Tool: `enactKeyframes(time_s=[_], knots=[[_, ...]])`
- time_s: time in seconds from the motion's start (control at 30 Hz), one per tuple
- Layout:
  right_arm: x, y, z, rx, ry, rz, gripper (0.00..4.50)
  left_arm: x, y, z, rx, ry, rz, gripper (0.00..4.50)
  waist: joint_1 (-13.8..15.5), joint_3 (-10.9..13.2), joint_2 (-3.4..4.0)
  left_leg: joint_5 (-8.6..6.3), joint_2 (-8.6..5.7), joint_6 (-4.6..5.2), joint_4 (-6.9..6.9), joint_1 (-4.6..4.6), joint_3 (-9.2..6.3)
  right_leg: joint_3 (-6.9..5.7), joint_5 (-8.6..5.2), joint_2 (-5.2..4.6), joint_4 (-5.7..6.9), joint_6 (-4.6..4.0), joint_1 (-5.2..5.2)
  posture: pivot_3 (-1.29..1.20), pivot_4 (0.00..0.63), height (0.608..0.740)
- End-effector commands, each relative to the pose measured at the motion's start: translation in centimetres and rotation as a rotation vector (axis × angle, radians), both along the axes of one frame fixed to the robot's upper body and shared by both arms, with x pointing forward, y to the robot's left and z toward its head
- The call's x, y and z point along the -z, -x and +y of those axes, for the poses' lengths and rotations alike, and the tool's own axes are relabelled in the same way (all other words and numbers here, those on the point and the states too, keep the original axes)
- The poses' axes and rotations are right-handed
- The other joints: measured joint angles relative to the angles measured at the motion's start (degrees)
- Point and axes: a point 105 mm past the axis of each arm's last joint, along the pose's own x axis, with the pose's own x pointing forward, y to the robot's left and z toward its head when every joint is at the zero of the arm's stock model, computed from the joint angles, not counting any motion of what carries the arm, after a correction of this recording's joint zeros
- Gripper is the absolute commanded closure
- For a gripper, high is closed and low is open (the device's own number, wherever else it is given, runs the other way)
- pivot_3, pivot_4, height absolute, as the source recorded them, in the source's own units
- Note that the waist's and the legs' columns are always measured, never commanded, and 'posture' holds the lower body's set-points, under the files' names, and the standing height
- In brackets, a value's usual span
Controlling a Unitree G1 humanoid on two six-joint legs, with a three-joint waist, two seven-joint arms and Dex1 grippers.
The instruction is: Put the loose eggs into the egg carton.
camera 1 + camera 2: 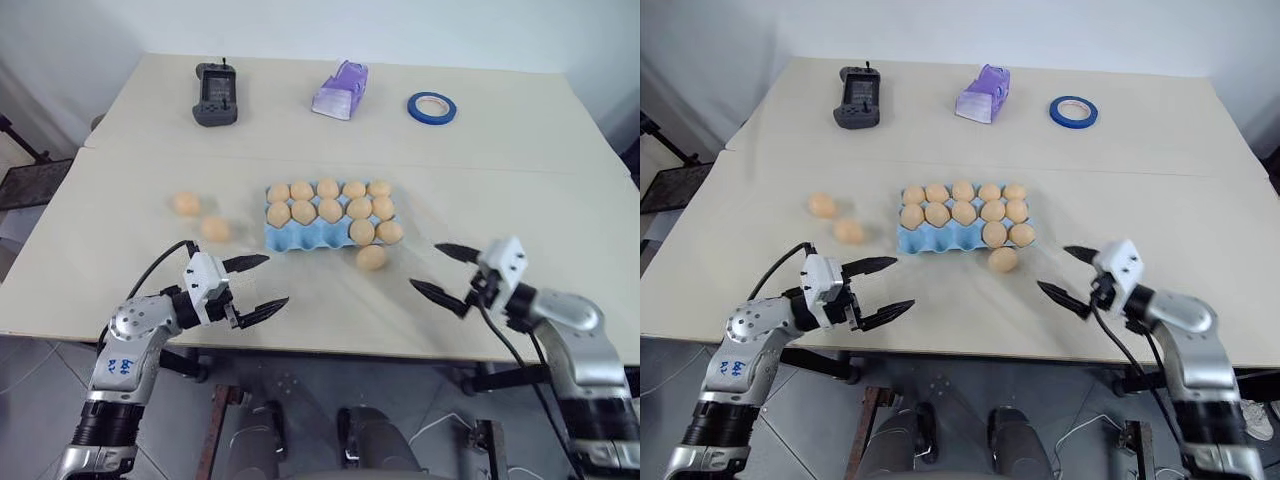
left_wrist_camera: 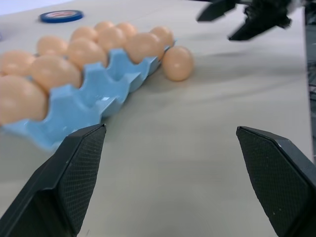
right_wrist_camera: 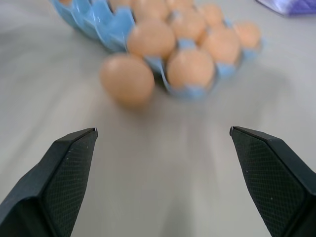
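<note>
Eggs (image 1: 371, 257) lie untouched; left hand (image 1: 258, 283) and right hand (image 1: 441, 270) gape wide, empty.

Left gripper (image 2: 168, 182) wide open above bare table (image 2: 197, 123). Blue egg carton (image 2: 98, 94) partly filled with eggs beside it. One loose egg (image 2: 177, 62) touching carton's end, right gripper (image 2: 237, 19) open beyond.

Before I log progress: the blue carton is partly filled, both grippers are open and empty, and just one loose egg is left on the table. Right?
Not quite: three loose eggs remain, not one. The left eye view shows one egg against the egg carton front edge and two eggs to its left. The rest holds: the carton is partly filled, and the left gripper and right gripper are open and empty.
</note>
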Motion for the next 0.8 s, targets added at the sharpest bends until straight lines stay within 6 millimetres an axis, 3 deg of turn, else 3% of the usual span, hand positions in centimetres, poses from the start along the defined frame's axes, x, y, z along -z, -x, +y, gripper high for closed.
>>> enactKeyframes(time_s=[0.03, 0.17, 0.43, 0.6, 0.8], knots=[[-0.7, 0.4, -1.9, 0.058, 0.004, -0.079, 0.01, 0.1, 0.3, -1.0, 0.067, -0.011, -0.005, 0.00, -0.2, 0.0, 0.00, 0.01, 0.00, -0.01, 0.02, 0.05, 0.00, 0.00, 0.01, 0.01, 0.01, 0.01, 0.05, 0.00, 0.150, 0.740], [0.1, 0.2, -2.8, 0.106, -0.017, -0.098, 0.01, 0.1, -0.1, -1.4, 0.093, -0.020, -0.016, 0.00, -0.1, 0.0, 0.00, 0.03, 0.00, -0.01, 0.11, 0.15, -0.04, -0.02, 0.02, 0.01, 0.03, 0.02, 0.15, 0.00, 0.150, 0.740], [-0.3, -1.6, 3.8, -0.089, -0.017, -0.005, 0.01, -0.1, -0.2, 0.2, 0.041, -0.009, 0.001, 0.00, -1.0, 0.0, 0.00, 0.05, 0.03, -0.03, 0.05, 0.13, -0.05, -0.03, 0.02, -0.01, 0.10, 0.03, 0.10, 0.00, 0.150, 0.740], [0.3, -3.6, 6.4, -0.071, 0.034, 0.107, 0.01, -0.1, 0.4, 1.1, -0.008, -0.013, -0.009, 0.00, -1.1, 0.0, 0.00, 0.07, 0.05, -0.06, 0.04, 0.10, -0.04, -0.02, 0.02, -0.01, 0.13, 0.01, 0.02, 0.00, 0.150, 0.740], [0.8, -4.4, 9.8, -0.106, 0.027, 0.154, 0.01, -0.3, 1.1, 1.8, -0.058, -0.011, -0.019, 0.00, -1.0, 0.0, 0.00, 0.05, 0.02, -0.07, -0.02, 0.06, -0.04, -0.03, 0.00, -0.07, 0.09, -0.01, 0.01, 0.00, 0.150, 0.740]])
